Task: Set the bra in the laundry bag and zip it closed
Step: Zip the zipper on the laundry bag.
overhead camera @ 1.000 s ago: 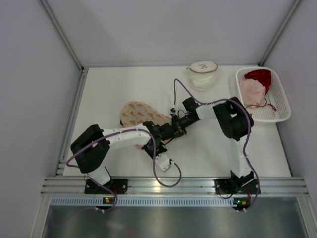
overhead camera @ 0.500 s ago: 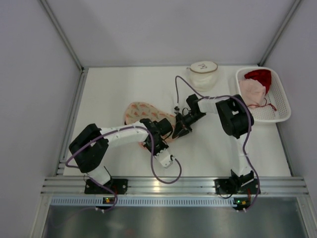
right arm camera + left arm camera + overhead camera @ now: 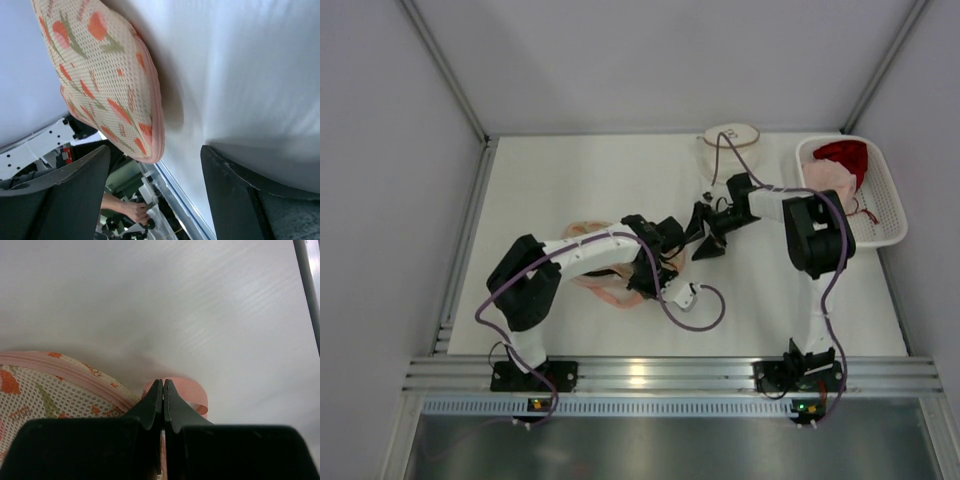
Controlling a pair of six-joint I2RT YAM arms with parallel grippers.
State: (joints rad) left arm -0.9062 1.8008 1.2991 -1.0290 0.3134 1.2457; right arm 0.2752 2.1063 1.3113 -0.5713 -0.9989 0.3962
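The laundry bag [image 3: 605,292], white mesh printed with orange tulips and edged by a pink zipper, lies mostly under my left arm at mid-table. My left gripper [image 3: 645,272] is shut at the bag's edge. In the left wrist view its jaws [image 3: 163,382] meet in front of the bag's pink ribbon loop [image 3: 197,395], with the zipper seam [image 3: 60,372] to the left. My right gripper [image 3: 705,240] stands open, just right of the bag and apart from it. Its wrist view shows the puffed bag [image 3: 100,75] beyond the spread fingers [image 3: 155,150]. The bra is hidden.
A white basket [image 3: 890,215] at the back right holds a pink garment [image 3: 828,182] and a red one [image 3: 845,155]. A round white mesh pouch [image 3: 730,150] sits at the back centre. A purple cable [image 3: 705,305] loops in the air beside the left wrist.
My right gripper has let go, opened wide and drawn back to the right. My left arm has swung over the bag and pulled it nearer, jaws still shut.
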